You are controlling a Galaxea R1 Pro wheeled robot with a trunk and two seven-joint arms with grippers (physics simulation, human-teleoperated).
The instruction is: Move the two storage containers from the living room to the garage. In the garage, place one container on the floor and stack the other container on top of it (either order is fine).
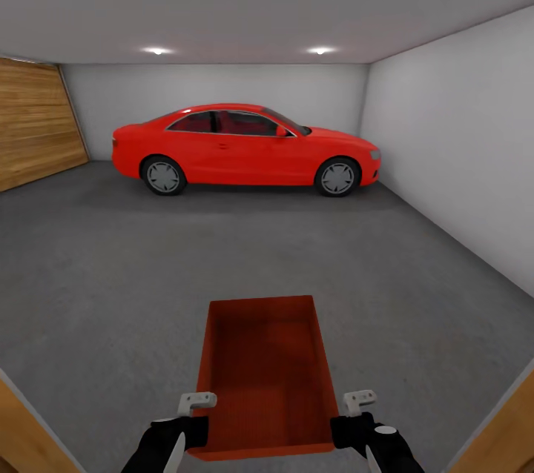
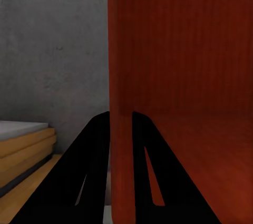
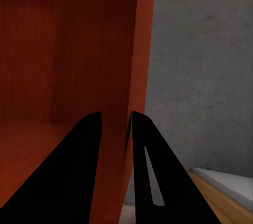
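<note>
A single red-orange storage container (image 1: 265, 373) hangs in front of the robot, carried between both arms above the dark grey concrete floor (image 1: 111, 273) of the garage. The bin is open-topped, its long axis pointing away from the robot toward the red car (image 1: 245, 149), which is parked side-on along the far wall, well apart from the container.

The left gripper (image 1: 191, 421) grips the container's left wall near the corner closest to the robot. In the left wrist view the two black fingers (image 2: 87, 182) straddle that thin wall, one outside and one inside, the jaws narrowed onto it (the wall runs straight up between them). The right gripper (image 1: 354, 419) does the same on the opposite wall; the right wrist view shows its fingers (image 3: 68, 176) pinching the wall with the ribbed red interior on one side and grey concrete on the other.

The container's inside (image 3: 58, 50) is bare, with fine vertical ribbing on its walls and bottom.

To the left of the car a wood-plank garage door (image 1: 33, 121) fills the side wall. The pale grey right-hand wall (image 1: 460, 139) runs from beside the car's nose back toward the robot. Wooden door-frame edges (image 1: 18, 428) show at the lower corners of the head view, either side of the container, and pale ceiling lights (image 1: 320, 50) glow above the car.
</note>
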